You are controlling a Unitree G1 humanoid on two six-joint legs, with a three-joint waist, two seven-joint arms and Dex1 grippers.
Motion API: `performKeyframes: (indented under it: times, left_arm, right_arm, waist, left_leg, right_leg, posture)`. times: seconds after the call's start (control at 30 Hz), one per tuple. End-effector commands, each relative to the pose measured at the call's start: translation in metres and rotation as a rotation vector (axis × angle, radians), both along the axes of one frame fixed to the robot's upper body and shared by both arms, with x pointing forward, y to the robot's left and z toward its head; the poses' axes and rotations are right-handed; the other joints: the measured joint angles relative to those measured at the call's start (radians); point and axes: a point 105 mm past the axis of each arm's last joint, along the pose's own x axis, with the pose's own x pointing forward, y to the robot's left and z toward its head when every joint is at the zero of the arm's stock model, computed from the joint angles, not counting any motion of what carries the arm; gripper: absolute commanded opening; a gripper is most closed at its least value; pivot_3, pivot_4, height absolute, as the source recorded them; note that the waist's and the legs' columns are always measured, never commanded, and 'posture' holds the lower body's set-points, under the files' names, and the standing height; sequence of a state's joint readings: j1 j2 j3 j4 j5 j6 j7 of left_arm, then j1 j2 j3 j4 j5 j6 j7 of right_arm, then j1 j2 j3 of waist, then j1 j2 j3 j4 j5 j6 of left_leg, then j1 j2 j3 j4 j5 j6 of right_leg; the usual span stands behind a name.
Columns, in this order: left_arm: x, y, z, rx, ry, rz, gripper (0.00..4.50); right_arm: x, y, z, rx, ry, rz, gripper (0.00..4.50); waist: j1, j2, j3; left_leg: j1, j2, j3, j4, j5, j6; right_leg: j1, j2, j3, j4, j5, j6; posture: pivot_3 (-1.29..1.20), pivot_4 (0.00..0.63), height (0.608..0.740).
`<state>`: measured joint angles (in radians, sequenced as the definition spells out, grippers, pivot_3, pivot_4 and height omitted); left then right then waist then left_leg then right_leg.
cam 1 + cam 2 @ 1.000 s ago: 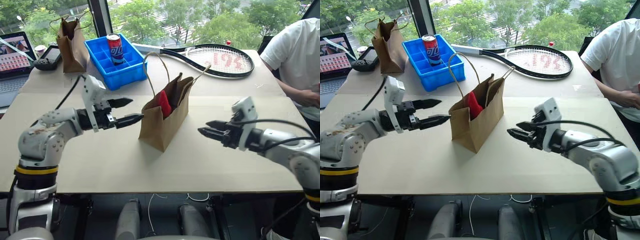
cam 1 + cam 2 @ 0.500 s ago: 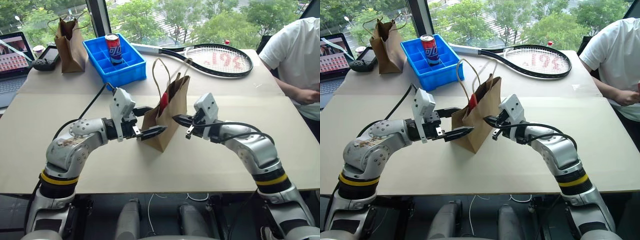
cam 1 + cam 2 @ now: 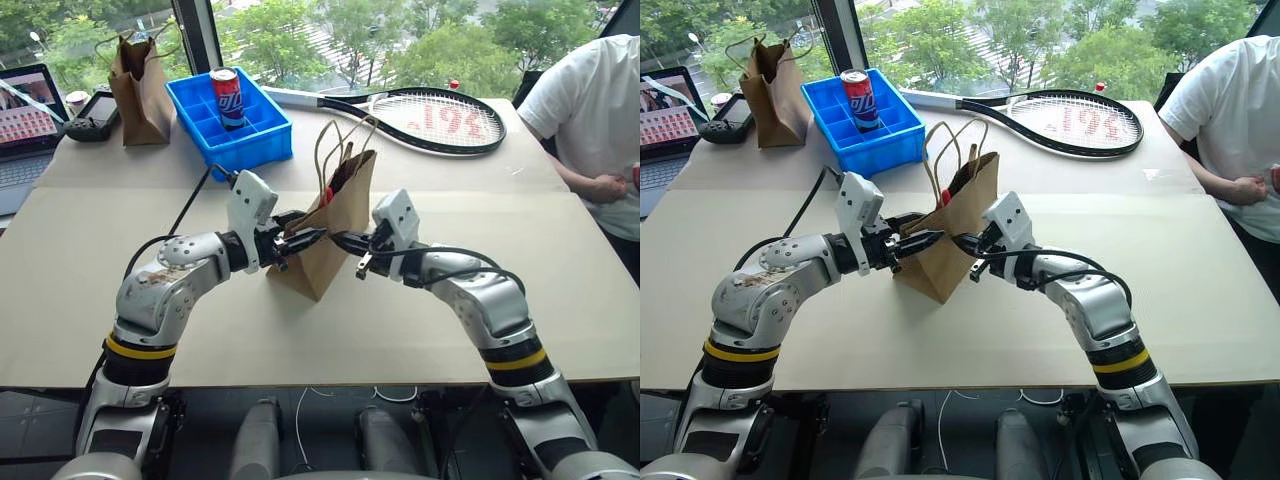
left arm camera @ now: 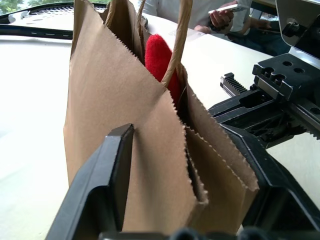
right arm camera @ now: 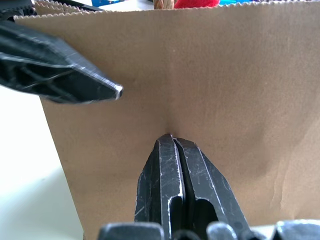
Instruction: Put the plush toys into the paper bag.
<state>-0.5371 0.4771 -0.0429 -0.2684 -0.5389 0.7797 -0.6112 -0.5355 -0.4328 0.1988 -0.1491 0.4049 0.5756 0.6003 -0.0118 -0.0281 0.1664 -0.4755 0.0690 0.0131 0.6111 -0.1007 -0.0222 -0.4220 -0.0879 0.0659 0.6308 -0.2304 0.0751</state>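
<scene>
The tan paper bag (image 3: pixel 335 225) stands mid-table with its loop handles up. A red plush toy (image 4: pixel 159 52) pokes out of the bag's mouth. My left gripper (image 3: pixel 303 230) reaches in level from the left, its two fingers (image 4: pixel 107 190) closing around the bag's narrow end but not yet pinching the folded paper. My right gripper (image 5: pixel 169 137) comes from the other side. It is shut with nothing in it, and its tip is pressed against the bag's broad wall. One finger (image 5: pixel 65 80) of the left gripper also shows in the right wrist view.
At the back left stand a smaller tan bag (image 3: pixel 140 75) and a blue crate (image 3: pixel 255 145) holding a can (image 3: pixel 228 97). A tennis racket (image 3: pixel 440 118) lies at the back. A laptop (image 3: pixel 25 115) is far left. A person in a white shirt (image 3: pixel 590 100) sits at the right.
Both arms swung inward to the bag. The right gripper shut and its tip came against the bag's wall. The left fingers began to close around the bag's end, and the bag got narrower.
</scene>
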Motion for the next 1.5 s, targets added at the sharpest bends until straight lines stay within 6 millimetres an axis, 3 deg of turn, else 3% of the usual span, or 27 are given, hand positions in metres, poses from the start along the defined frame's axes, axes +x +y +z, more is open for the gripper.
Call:
performKeyframes:
  times: [0.03,0.13,0.2,0.33,0.43,0.57,0.77,1.17,1.2,1.33,1.5]
  left_arm:
    - [-0.002,0.0,0.022,-0.012,-0.078,-0.043,0.92]
    - [-0.007,0.006,0.03,0.016,-0.111,-0.117,0.02]
    - [-0.01,0.01,0.034,0.044,-0.141,-0.179,0.02]
    - [-0.016,0.02,0.043,0.105,-0.209,-0.363,0.02]
    - [-0.022,0.019,0.047,0.106,-0.238,-0.506,0.02]
    - [-0.028,0.018,0.045,0.113,-0.25,-0.652,0.02]
    - [-0.039,0.014,0.031,0.143,-0.203,-0.867,0.02]
    - [-0.023,0.016,0.01,0.18,-0.128,-0.852,0.02]
    - [-0.023,0.016,0.01,0.181,-0.123,-0.853,0.59]
    - [-0.024,0.021,0.017,0.182,-0.118,-0.847,1.72]
    - [-0.03,0.037,0.041,0.172,-0.138,-0.807,3.27]
  right_arm:
    - [-0.005,-0.028,0.019,-0.001,-0.04,-0.037,0.0]
    - [-0.013,-0.058,0.021,-0.084,-0.037,-0.062,0.0]
    - [-0.021,-0.08,0.024,-0.167,-0.033,-0.07,0.0]
    - [-0.037,-0.15,0.036,-0.367,-0.003,-0.181,0.0]
    - [-0.045,-0.176,0.041,-0.408,0.009,-0.241,0.0]
    - [-0.053,-0.186,0.041,-0.424,0.019,-0.269,0.0]
    - [-0.064,-0.18,0.041,-0.398,0.026,-0.282,0.0]
    - [-0.07,-0.172,0.042,-0.373,0.04,-0.294,0.0]
    - [-0.069,-0.172,0.042,-0.372,0.04,-0.294,0.0]
    - [-0.067,-0.171,0.041,-0.371,0.047,-0.28,0.0]
    - [-0.066,-0.172,0.038,-0.379,0.067,-0.257,0.0]
  waist:
    - [0.003,0.0,0.0]
    - [0.011,0.0,0.0]
    - [0.014,0.0,0.0]
    - [0.021,0.0,0.0]
    - [0.02,0.0,0.0]
    - [0.013,0.0,0.0]
    - [0.011,0.0,0.0]
    - [0.012,0.0,0.0]
    - [0.011,0.0,0.0]
    - [0.011,0.0,0.0]
    - [0.008,0.0,0.0]
  left_leg:
    - [0.0,0.0,0.0,0.0,0.0,0.0]
    - [0.0,0.0,0.0,0.0,0.0,0.0]
    - [-0.001,0.0,0.001,-0.001,0.0,0.0]
    - [0.0,0.0,0.001,-0.001,0.0,0.0]
    - [0.001,0.0,0.002,-0.001,0.0,0.0]
    - [0.001,0.0,0.002,-0.001,0.0,0.0]
    - [0.001,0.0,0.002,0.0,0.0,0.0]
    - [0.0,0.0,0.002,0.002,0.0,0.0]
    - [0.0,0.0,0.002,0.002,0.0,0.0]
    - [0.0,0.0,0.002,0.002,0.0,0.0]
    - [0.001,0.0,0.001,0.002,0.0,0.0]
  right_leg:
    - [0.0,0.0,0.0,0.0,0.0,0.0]
    - [0.0,0.0,0.0,-0.001,0.0,0.0]
    - [0.0,-0.001,0.0,-0.001,0.0,0.0]
    - [-0.001,-0.001,0.0,-0.001,-0.004,-0.007]
    - [0.0,-0.002,0.0,-0.002,-0.004,-0.007]
    - [0.0,-0.002,0.0,-0.002,-0.004,-0.006]
    - [0.0,-0.001,0.0,-0.001,-0.005,-0.005]
    - [0.001,-0.002,0.0,0.0,-0.006,-0.004]
    - [0.001,-0.002,0.0,0.0,-0.006,-0.004]
    - [0.001,-0.002,0.001,0.0,-0.006,-0.003]
    - [0.001,-0.002,0.001,0.0,-0.006,-0.004]
  posture:
    - [0.0,0.15,0.735]
    - [0.0,0.15,0.735]
    - [0.0,0.15,0.735]
    - [0.0,0.15,0.735]
    - [0.0,0.15,0.735]
    - [0.0,0.15,0.735]
    - [0.0,0.15,0.735]
    - [0.0,0.15,0.735]
    - [0.0,0.15,0.735]
    - [0.0,0.15,0.735]
    - [0.0,0.15,0.735]
